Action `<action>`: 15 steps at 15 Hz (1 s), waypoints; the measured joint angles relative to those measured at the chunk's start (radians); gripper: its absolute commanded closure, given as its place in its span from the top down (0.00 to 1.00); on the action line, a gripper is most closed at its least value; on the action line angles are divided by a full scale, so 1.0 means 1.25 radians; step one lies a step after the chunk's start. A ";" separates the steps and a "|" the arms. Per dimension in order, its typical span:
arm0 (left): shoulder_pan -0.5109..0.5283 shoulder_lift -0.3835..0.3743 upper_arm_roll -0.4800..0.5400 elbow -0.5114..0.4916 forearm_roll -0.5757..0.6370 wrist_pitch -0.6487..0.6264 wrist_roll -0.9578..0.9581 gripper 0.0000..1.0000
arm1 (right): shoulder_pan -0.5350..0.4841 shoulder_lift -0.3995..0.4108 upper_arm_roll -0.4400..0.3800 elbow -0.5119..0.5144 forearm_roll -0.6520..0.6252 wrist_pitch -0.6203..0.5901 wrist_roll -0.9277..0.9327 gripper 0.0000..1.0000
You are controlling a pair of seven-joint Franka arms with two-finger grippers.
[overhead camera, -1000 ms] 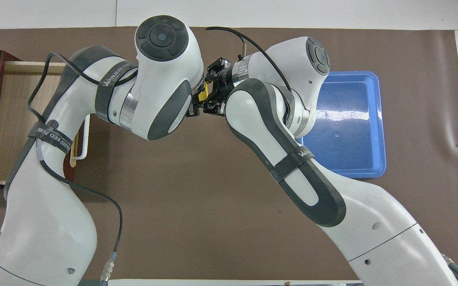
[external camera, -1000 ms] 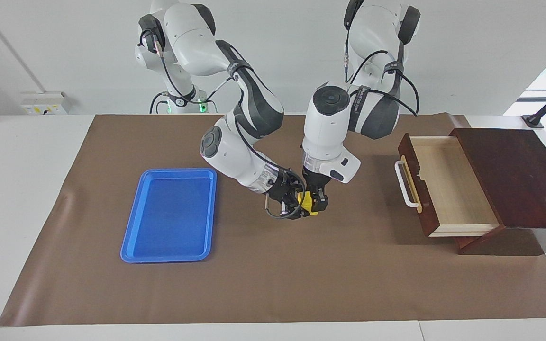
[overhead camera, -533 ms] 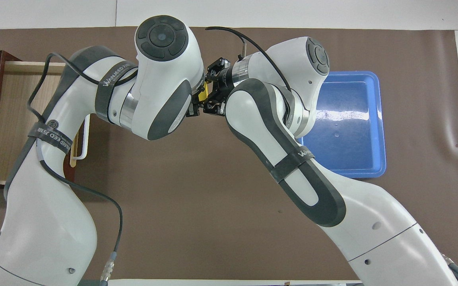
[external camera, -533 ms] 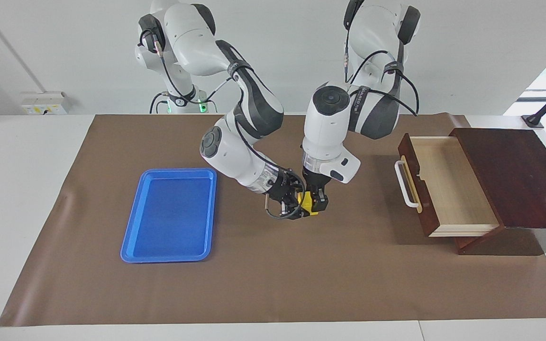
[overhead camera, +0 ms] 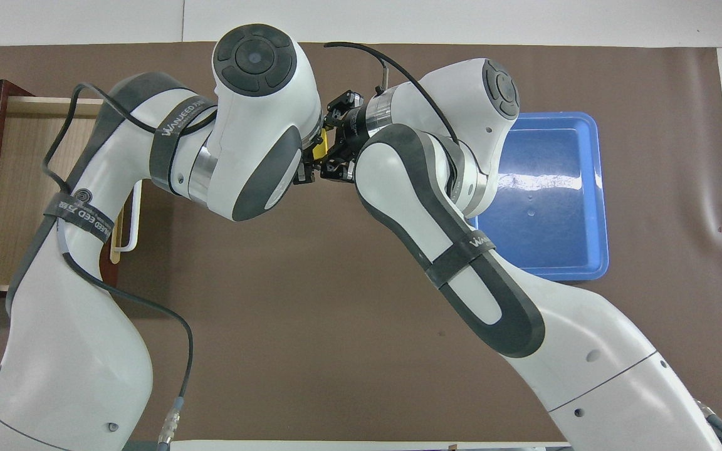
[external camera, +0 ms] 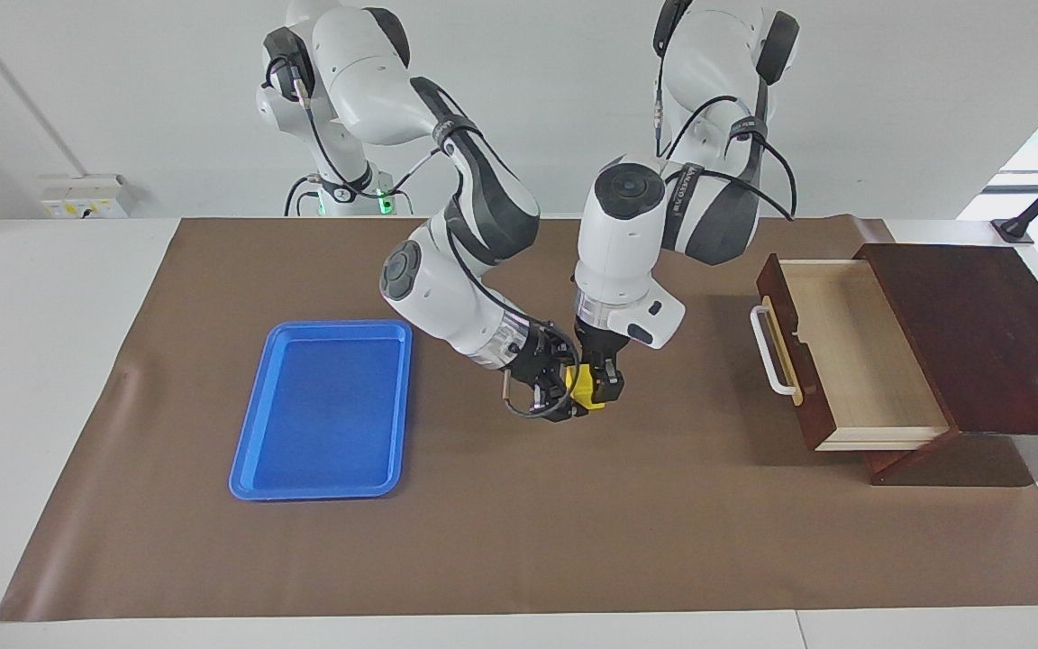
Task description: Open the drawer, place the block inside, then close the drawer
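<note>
The yellow block (external camera: 584, 386) is held up in the air over the middle of the brown mat, between both grippers. My right gripper (external camera: 564, 395) is opening around the block from the blue tray's side. My left gripper (external camera: 603, 382) comes straight down onto the block from the drawer's side. In the overhead view only a sliver of the block (overhead camera: 319, 145) shows between the right gripper (overhead camera: 331, 155) and the left gripper (overhead camera: 306, 173). The drawer (external camera: 852, 351) stands pulled open out of its dark cabinet (external camera: 978, 333) and its light wood inside is bare.
A flat blue tray (external camera: 249, 451) lies on the mat toward the right arm's end, with nothing in it. The drawer's white handle (external camera: 767, 351) faces the middle of the table. Both arms' elbows crowd the space over the mat's centre.
</note>
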 measured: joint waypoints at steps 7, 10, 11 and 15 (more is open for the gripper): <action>0.000 -0.002 -0.004 0.000 -0.003 -0.010 -0.004 0.00 | 0.000 0.005 0.000 -0.001 0.000 0.017 0.000 1.00; 0.000 -0.002 -0.002 0.001 -0.003 -0.011 -0.005 0.00 | -0.001 0.005 0.000 -0.001 0.000 0.016 0.000 1.00; 0.001 -0.003 0.006 0.001 0.000 -0.014 -0.005 0.00 | -0.003 0.005 -0.001 -0.001 0.000 0.014 0.000 1.00; 0.029 -0.011 0.028 0.001 0.001 -0.020 0.001 0.00 | -0.015 0.004 -0.003 -0.001 0.000 0.007 0.000 1.00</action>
